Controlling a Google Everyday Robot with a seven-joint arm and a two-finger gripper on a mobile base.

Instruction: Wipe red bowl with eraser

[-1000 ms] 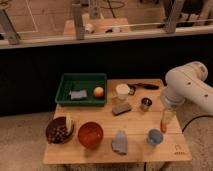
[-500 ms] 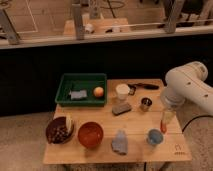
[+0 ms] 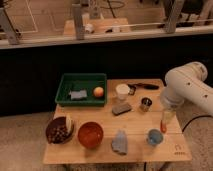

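Note:
The red bowl (image 3: 90, 134) stands near the table's front edge, left of centre, with nothing in it. The eraser (image 3: 121, 108), a small flat dark grey block, lies at mid-table, up and to the right of the bowl. My gripper (image 3: 164, 123) hangs from the white arm (image 3: 187, 89) over the table's right side, to the right of the metal cup (image 3: 145, 104) and the blue cup (image 3: 154, 137). It is open and holds nothing. It is well right of the eraser and far from the bowl.
A dark brown bowl (image 3: 60, 130) of nuts sits left of the red bowl. A pale blue-grey cloth (image 3: 120, 141) lies to its right. The green tray (image 3: 65, 82) at back left holds a grey-blue block and an orange ball. A white cup (image 3: 122, 91) and a dark tool (image 3: 142, 86) are at the back.

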